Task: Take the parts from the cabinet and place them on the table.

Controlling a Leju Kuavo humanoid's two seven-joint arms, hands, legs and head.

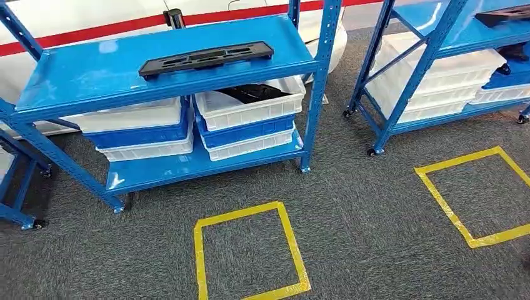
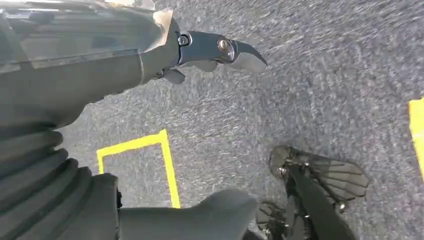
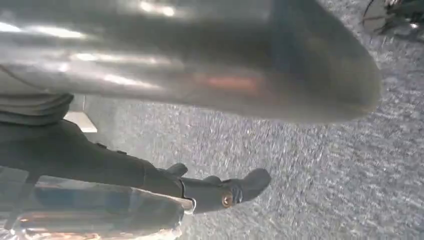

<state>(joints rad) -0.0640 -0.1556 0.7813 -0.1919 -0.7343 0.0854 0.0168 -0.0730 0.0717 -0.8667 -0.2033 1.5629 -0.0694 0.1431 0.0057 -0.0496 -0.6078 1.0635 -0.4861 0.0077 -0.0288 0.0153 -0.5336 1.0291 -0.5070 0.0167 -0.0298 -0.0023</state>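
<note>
Since the long flat black plastic part (image 1: 206, 58) lies on the top shelf of the blue metal shelf cabinet (image 1: 310, 94) with no hand on it, the job looks like it has hardly begun — nothing has been taken off yet, I think. Another dark part (image 1: 253, 94) sits inside the top white plastic bin (image 1: 250, 106) one shelf down, above a blue bin (image 1: 244, 132).

The left hand (image 2: 220, 50) hangs down over the floor. Its thumb and fingers are spread apart and hold nothing. The right hand (image 3: 220, 192) hangs down too. Its fingers hold nothing that I can see, but whether they are spread or curled I cannot tell.

The floor is grey carpet (image 1: 362, 212) with a yellow tape square (image 1: 247, 256) in front of the cabinet and a second yellow square (image 1: 481, 194) off to the side. A second blue shelf cabinet (image 1: 412, 75) stands nearby with more white bins (image 1: 437, 87). A white vehicle body with a red stripe (image 1: 94, 31) is behind — and the table is still to be found.
</note>
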